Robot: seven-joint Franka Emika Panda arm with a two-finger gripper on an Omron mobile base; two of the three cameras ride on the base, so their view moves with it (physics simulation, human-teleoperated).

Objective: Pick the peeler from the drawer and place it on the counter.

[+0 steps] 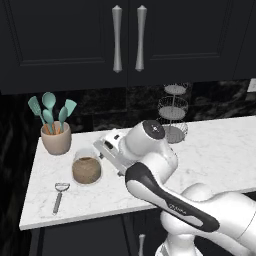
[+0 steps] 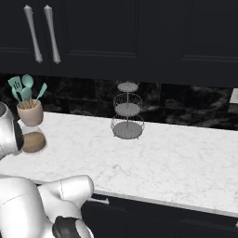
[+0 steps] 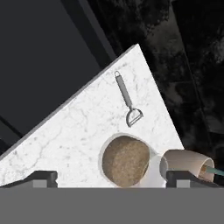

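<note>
On the white marble counter (image 1: 210, 145), near its front-left corner, the peeler (image 1: 59, 197) lies flat with its looped head pointing toward the back wall and its thin handle toward the front edge. Just behind and to its right stands a glass jar (image 1: 87, 169) filled with a brown powder, and behind that, a beige crock (image 1: 56, 138) holding teal spatulas (image 1: 50, 111) with wooden handles. The gripper (image 3: 111, 178) hangs above the jar area, apart from the peeler; in the hand view its two dark fingertips (image 3: 42, 178) sit far apart at the bottom corners, jaws spread wide with nothing between them but the jar (image 3: 126, 160) and counter below. From that camera the peeler (image 3: 127, 99) rests alone on bare marble, clear of the jar and close to the slab's edge. Farther back along the counter, against the black backsplash, stands a three-tier wire stand (image 2: 127, 114). Black upper cabinets with long grey handles (image 1: 116, 39) span the wall above. Below the counter's front edge, in the right base view, a short grey pull (image 2: 98, 200) shows on the dark cabinetry; whether that front is the drawer cannot be told.
</note>
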